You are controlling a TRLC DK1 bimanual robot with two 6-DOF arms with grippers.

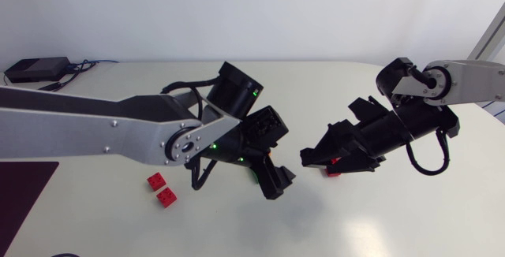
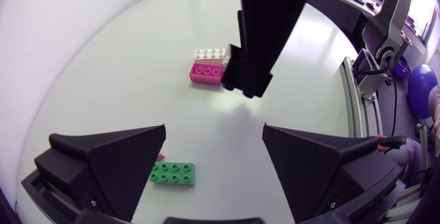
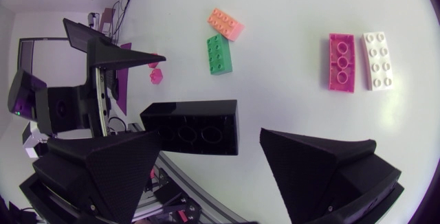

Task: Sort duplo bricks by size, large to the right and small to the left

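My right gripper (image 3: pixel 210 172) is open. A finger of my left gripper shows just ahead of the right one's gap, close against one finger and clear of the other. Beyond it lie a green brick (image 3: pixel 218 53) touching an orange one (image 3: pixel 225 23), and off to the side a pink brick (image 3: pixel 341 61) beside a white one (image 3: pixel 378 59). My left gripper (image 2: pixel 213 162) is open and empty over the table, with the green brick (image 2: pixel 173 173) next to one finger. The pink brick (image 2: pixel 206 71) and white brick (image 2: pixel 210 53) lie ahead, partly behind my right gripper (image 2: pixel 265 31). Both grippers (image 1: pixel 272 180) (image 1: pixel 312 158) face each other mid-table.
Two small red bricks (image 1: pixel 156 181) (image 1: pixel 166 196) lie close together at the front left, under my left arm (image 1: pixel 118 127). A black box with cables (image 1: pixel 35 69) sits at the back left corner.
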